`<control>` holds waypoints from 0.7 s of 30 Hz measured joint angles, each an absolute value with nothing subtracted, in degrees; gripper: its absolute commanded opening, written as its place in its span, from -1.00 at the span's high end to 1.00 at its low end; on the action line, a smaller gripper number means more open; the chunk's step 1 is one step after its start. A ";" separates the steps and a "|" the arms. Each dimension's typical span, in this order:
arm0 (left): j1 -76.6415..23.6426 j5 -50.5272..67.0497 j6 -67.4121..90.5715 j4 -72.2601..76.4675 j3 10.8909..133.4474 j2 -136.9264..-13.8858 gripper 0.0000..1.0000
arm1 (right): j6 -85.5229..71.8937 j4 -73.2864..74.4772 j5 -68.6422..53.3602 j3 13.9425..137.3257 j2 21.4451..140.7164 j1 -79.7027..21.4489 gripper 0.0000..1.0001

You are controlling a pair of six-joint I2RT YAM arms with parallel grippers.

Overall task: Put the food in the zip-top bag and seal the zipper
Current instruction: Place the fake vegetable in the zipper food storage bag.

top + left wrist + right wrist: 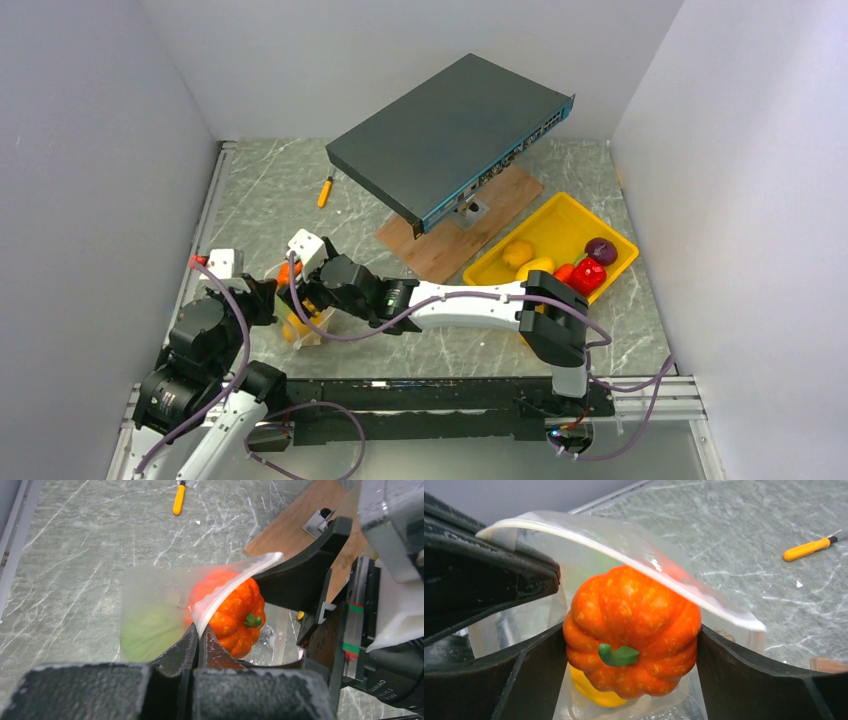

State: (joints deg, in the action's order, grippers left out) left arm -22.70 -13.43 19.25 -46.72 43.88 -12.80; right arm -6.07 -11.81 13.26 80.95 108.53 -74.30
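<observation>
While the right gripper (631, 647) is open around the orange pumpkin (634, 610), one black finger on each flank, the toy sits in the open mouth of the zip-top bag (150, 587) at the near left of the table (270, 190). The zipper (589, 542) arches over the pumpkin's top, and the green stem points out towards the right wrist camera. The left gripper (199, 642) has its fingers pressed together on the whitish strip at the bag's near lip, holding that edge up just beside the pumpkin. A green cabbage (150, 635) lies deeper inside the bag, behind the film. A yellow piece (591, 692) shows under the pumpkin, perhaps a pepper, though the film blurs it. Well off to the right, the yellow tray (566, 222) holds more toy vegetables. A yellow-handled screwdriver (324, 190) lies far on the table, apart from both grippers.
</observation>
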 measured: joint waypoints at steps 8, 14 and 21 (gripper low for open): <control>-22.70 -14.33 19.38 -47.05 43.88 -12.08 1.00 | -6.09 -12.12 16.01 83.37 109.62 -74.35 -0.99; -22.70 -14.98 19.77 -47.11 43.88 -11.79 1.00 | -6.74 -9.17 15.92 83.57 109.54 -74.35 -0.99; -22.70 -16.19 20.71 -47.55 43.83 -11.35 1.00 | -7.88 1.45 14.44 82.83 103.04 -74.41 -0.99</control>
